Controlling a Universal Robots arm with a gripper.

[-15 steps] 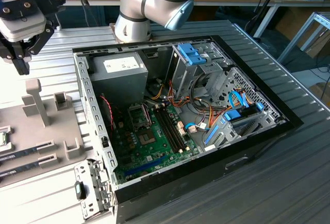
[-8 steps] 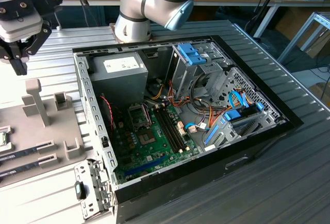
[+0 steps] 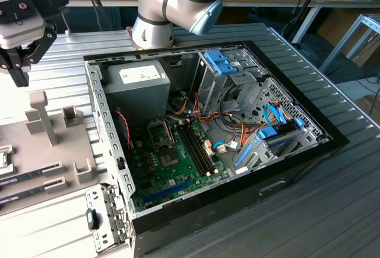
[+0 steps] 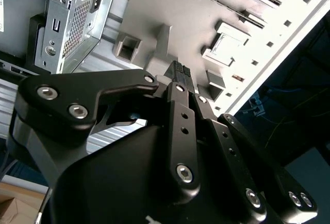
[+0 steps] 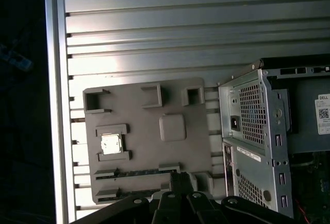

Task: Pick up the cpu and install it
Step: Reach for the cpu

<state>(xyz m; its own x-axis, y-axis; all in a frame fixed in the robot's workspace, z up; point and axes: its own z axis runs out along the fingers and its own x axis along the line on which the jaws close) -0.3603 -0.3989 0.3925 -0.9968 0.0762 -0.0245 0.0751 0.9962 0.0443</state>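
Note:
The cpu [image 5: 111, 144] is a small silver square lying in a raised holder on the grey fixture plate [image 5: 149, 162], beside the open computer case. It also shows as a bright square, the cpu [image 4: 227, 42], in the second wrist view. My gripper [image 3: 19, 71] hangs above the plate at the exterior view's far left, well clear of the cpu. Its black fingertips [image 5: 180, 178] are pressed together with nothing between them, as the gripper [image 4: 179, 72] also shows in the second wrist view. Inside the case lies the green motherboard [image 3: 172, 166] with its silver socket frame [image 3: 157, 132].
The case [image 3: 285, 169] stands open on a ribbed metal table [image 5: 180, 33], with a power supply [image 3: 139, 86], blue drive bays [image 3: 222, 62] and loose cables inside. The plate carries upright grey posts [image 3: 41, 115] and slotted holders [image 3: 35, 178]. Benches stand behind.

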